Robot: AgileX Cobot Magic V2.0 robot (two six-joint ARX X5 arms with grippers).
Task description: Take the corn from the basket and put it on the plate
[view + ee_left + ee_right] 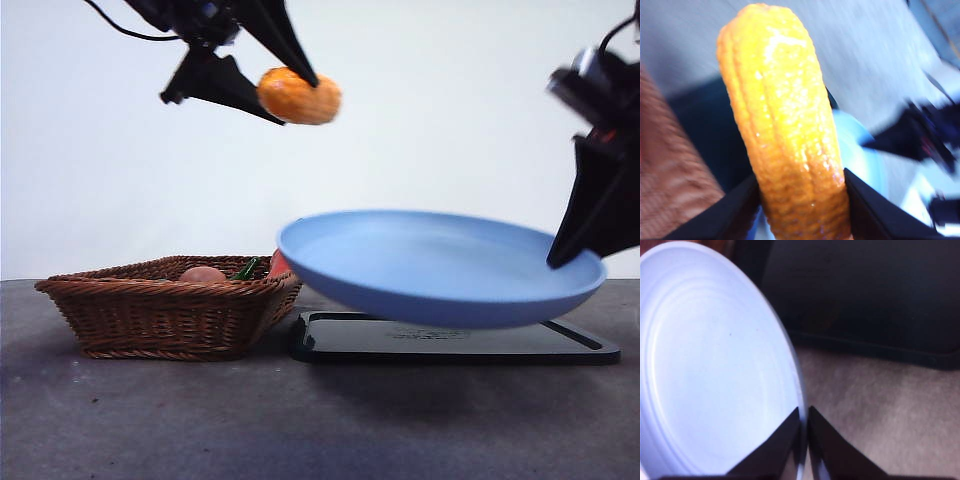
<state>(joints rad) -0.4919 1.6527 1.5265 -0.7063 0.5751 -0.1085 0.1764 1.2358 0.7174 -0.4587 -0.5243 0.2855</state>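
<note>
The orange-yellow corn (299,96) hangs high in the air, above the gap between basket and plate, with my left gripper (272,92) shut on it. In the left wrist view the ridged cob (782,120) fills the middle, clamped near its base between the two black jaws of that gripper (801,200). The light-blue plate (440,265) is lifted off the table and tilted, held by its right rim in my right gripper (570,250). The right wrist view shows that gripper (804,427) pinching the plate's rim (790,365). The brown wicker basket (165,305) stands at the left.
A flat black tray (450,340) lies on the dark table under the raised plate. In the basket sit a round pinkish-tan item (203,274) and a red carrot (277,265) with green leaves. The right arm's dark body fills the upper right.
</note>
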